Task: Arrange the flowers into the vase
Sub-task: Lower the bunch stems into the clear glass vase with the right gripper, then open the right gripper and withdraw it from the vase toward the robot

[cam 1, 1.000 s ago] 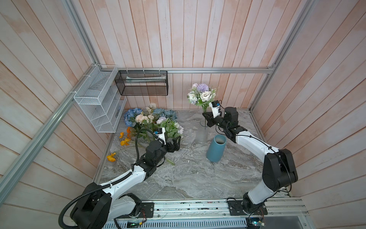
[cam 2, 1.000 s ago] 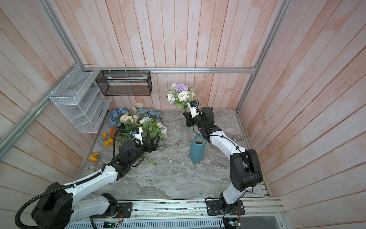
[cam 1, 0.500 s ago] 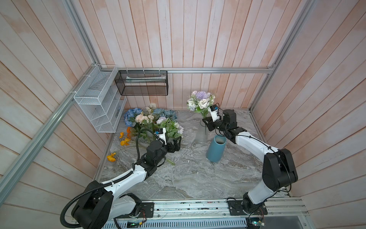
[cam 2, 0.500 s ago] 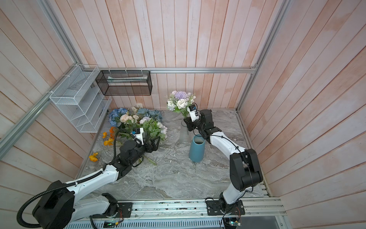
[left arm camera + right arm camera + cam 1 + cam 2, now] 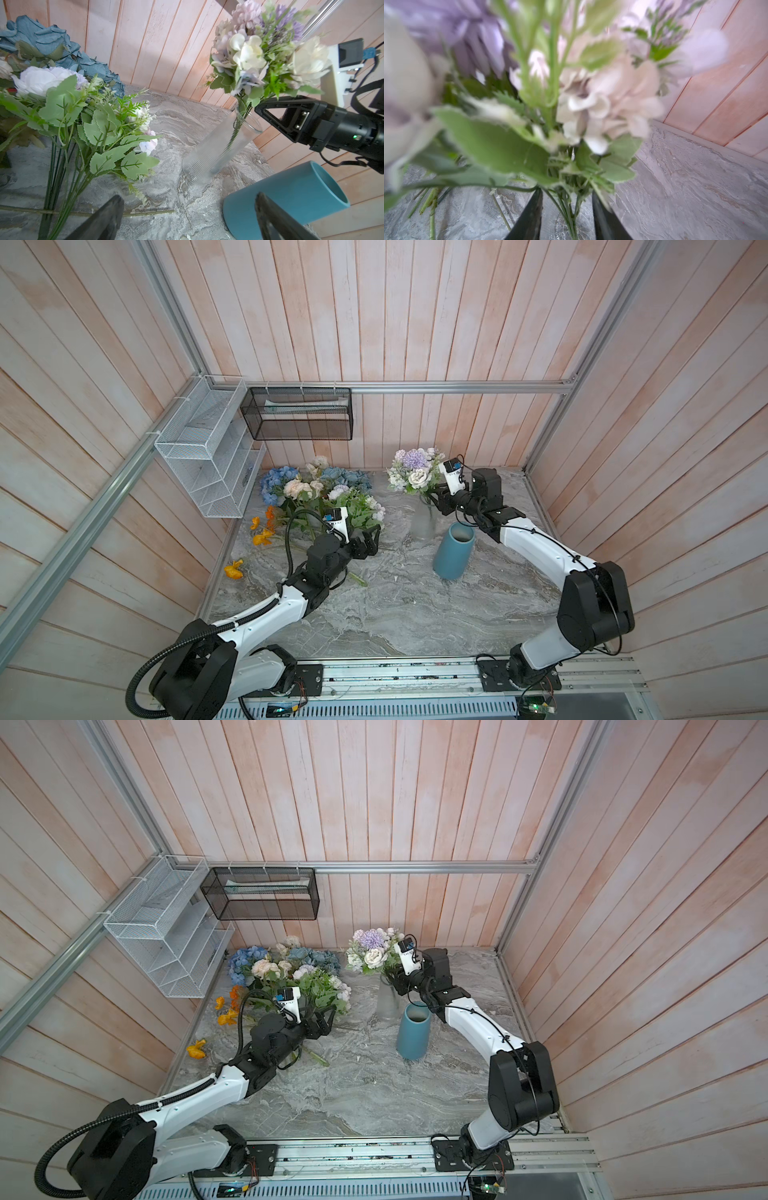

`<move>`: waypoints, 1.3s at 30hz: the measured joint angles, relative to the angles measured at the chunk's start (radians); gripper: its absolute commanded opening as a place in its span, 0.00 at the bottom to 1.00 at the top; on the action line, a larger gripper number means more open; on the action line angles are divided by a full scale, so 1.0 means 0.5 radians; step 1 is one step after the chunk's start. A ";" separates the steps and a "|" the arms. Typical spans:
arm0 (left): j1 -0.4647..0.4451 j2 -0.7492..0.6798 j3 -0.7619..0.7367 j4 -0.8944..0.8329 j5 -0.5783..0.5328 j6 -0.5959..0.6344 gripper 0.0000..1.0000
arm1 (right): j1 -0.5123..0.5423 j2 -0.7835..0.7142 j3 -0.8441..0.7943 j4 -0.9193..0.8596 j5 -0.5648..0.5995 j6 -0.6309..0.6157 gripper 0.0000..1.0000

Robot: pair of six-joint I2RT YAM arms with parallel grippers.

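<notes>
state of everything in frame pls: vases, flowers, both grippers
Glass vase: upright, holds the lilac-white bouquet.
Lilac-white bouquet: stems down in the glass vase.
Blue vase: upright, no flowers in it.
Loose flowers: lying piled on the table.
Orange poppies: lying on the table beside the pile.
Left gripper: open, empty, by the pile.
Right gripper: open, jaws either side of the bouquet stems.

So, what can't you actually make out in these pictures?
- Lilac bouquet: blurred in the right wrist view, too close to the lens.
- Blue vase bottom: hidden by its own wall, both top views.
- Black mesh basket contents: too small, in a top view.
</notes>
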 measured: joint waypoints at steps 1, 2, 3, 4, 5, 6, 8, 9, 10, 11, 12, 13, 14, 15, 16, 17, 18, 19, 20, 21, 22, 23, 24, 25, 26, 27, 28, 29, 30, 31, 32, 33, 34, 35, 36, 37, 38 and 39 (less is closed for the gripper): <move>0.000 -0.001 -0.001 0.002 0.000 0.000 1.00 | 0.000 -0.026 -0.001 -0.010 0.000 0.001 0.40; 0.000 -0.002 -0.001 0.002 -0.001 0.000 1.00 | 0.000 -0.047 -0.002 -0.020 0.001 0.001 0.40; 0.000 -0.002 -0.001 0.002 -0.001 0.000 1.00 | 0.000 -0.076 -0.003 -0.036 0.003 0.001 0.40; 0.000 -0.002 -0.001 0.002 -0.001 0.000 1.00 | 0.001 -0.108 -0.005 -0.056 0.008 0.002 0.40; 0.000 -0.002 -0.001 0.002 -0.001 0.000 1.00 | 0.001 -0.137 -0.007 -0.070 0.014 0.002 0.41; 0.000 -0.002 -0.001 0.002 -0.001 0.000 1.00 | 0.001 -0.171 -0.012 -0.086 0.021 0.002 0.41; 0.000 -0.002 -0.001 0.002 -0.001 -0.001 1.00 | 0.001 -0.249 -0.033 -0.121 0.045 0.005 0.42; 0.000 -0.002 -0.001 0.003 -0.001 -0.001 1.00 | 0.001 -0.302 -0.047 -0.150 0.054 0.010 0.43; 0.000 -0.002 -0.001 0.004 -0.001 -0.001 1.00 | 0.001 -0.356 -0.060 -0.173 0.066 0.017 0.43; 0.000 -0.002 -0.001 0.005 -0.001 -0.002 1.00 | 0.001 -0.404 -0.067 -0.202 0.075 0.022 0.43; 0.000 -0.002 -0.001 0.005 0.000 -0.002 1.00 | 0.001 -0.462 -0.073 -0.232 0.088 0.033 0.44; 0.000 -0.002 -0.001 0.009 -0.001 -0.008 1.00 | 0.002 -0.529 -0.076 -0.264 0.098 0.045 0.44; 0.000 -0.002 -0.001 0.012 -0.001 -0.014 1.00 | 0.003 -0.582 -0.076 -0.292 0.104 0.056 0.45; 0.000 -0.002 -0.001 0.016 -0.002 -0.017 1.00 | 0.008 -0.652 -0.079 -0.317 0.108 0.075 0.46; 0.000 -0.002 -0.001 0.018 -0.002 -0.024 1.00 | 0.014 -0.727 -0.089 -0.333 0.112 0.100 0.47; 0.000 -0.005 -0.001 0.016 -0.004 -0.031 1.00 | 0.026 -0.799 -0.100 -0.343 0.111 0.124 0.48; 0.000 -0.008 -0.001 0.016 -0.009 -0.034 1.00 | 0.044 -0.880 -0.117 -0.351 0.111 0.151 0.49; 0.000 -0.015 -0.001 0.015 -0.016 -0.037 1.00 | 0.069 -0.961 -0.136 -0.353 0.110 0.177 0.50; 0.001 -0.024 -0.001 0.011 -0.019 -0.039 1.00 | 0.097 -1.033 -0.156 -0.351 0.102 0.206 0.50; 0.004 -0.038 -0.001 0.005 -0.030 -0.045 1.00 | 0.131 -1.102 -0.175 -0.350 0.092 0.229 0.50; 0.006 -0.054 -0.001 -0.002 -0.040 -0.046 1.00 | 0.168 -1.164 -0.195 -0.339 0.078 0.261 0.50; 0.011 -0.071 -0.001 -0.007 -0.050 -0.047 1.00 | 0.201 -1.212 -0.219 -0.319 0.057 0.288 0.50; 0.018 -0.095 -0.001 -0.015 -0.060 -0.050 1.00 | 0.242 -1.261 -0.259 -0.284 0.030 0.329 0.50; 0.025 -0.120 -0.001 -0.024 -0.072 -0.052 1.00 | 0.286 -1.295 -0.303 -0.250 0.006 0.368 0.50; 0.034 -0.145 -0.001 -0.034 -0.088 -0.053 1.00 | 0.331 -1.315 -0.340 -0.234 -0.008 0.392 0.50; 0.046 -0.175 -0.002 -0.047 -0.102 -0.053 1.00 | 0.394 -1.324 -0.374 -0.217 -0.006 0.423 0.50; 0.063 -0.211 -0.008 -0.058 -0.113 -0.057 1.00 | 0.480 -1.318 -0.414 -0.190 0.011 0.451 0.50; 0.083 -0.243 -0.018 -0.060 -0.122 -0.063 1.00 | 0.559 -1.305 -0.455 -0.162 0.030 0.474 0.50; 0.110 -0.279 -0.031 -0.066 -0.131 -0.075 1.00 | 0.645 -1.281 -0.496 -0.140 0.052 0.491 0.49; 0.143 -0.316 -0.049 -0.076 -0.139 -0.086 1.00 | 0.738 -1.246 -0.542 -0.119 0.090 0.508 0.49; 0.170 -0.340 -0.064 -0.081 -0.143 -0.099 1.00 | 0.811 -1.206 -0.584 -0.092 0.123 0.524 0.49; 0.209 -0.370 -0.085 -0.092 -0.147 -0.117 1.00 | 0.883 -1.159 -0.631 -0.063 0.158 0.544 0.48; 0.242 -0.394 -0.104 -0.109 -0.150 -0.133 1.00 | 0.948 -1.106 -0.684 -0.023 0.195 0.571 0.48; 0.270 -0.411 -0.119 -0.122 -0.151 -0.146 1.00 | 0.993 -1.061 -0.729 0.016 0.222 0.590 0.48; 0.294 -0.429 -0.135 -0.137 -0.153 -0.162 1.00 | 1.035 -1.011 -0.780 0.059 0.259 0.615 0.48; 0.314 -0.444 -0.150 -0.150 -0.153 -0.175 1.00 | 1.071 -0.960 -0.829 0.108 0.294 0.640 0.48; 0.324 -0.456 -0.162 -0.159 -0.153 -0.188 1.00 | 1.099 -0.910 -0.877 0.155 0.332 0.668 0.48; 0.332 -0.468 -0.174 -0.166 -0.153 -0.195 1.00 | 1.125 -0.855 -0.926 0.211 0.371 0.696 0.48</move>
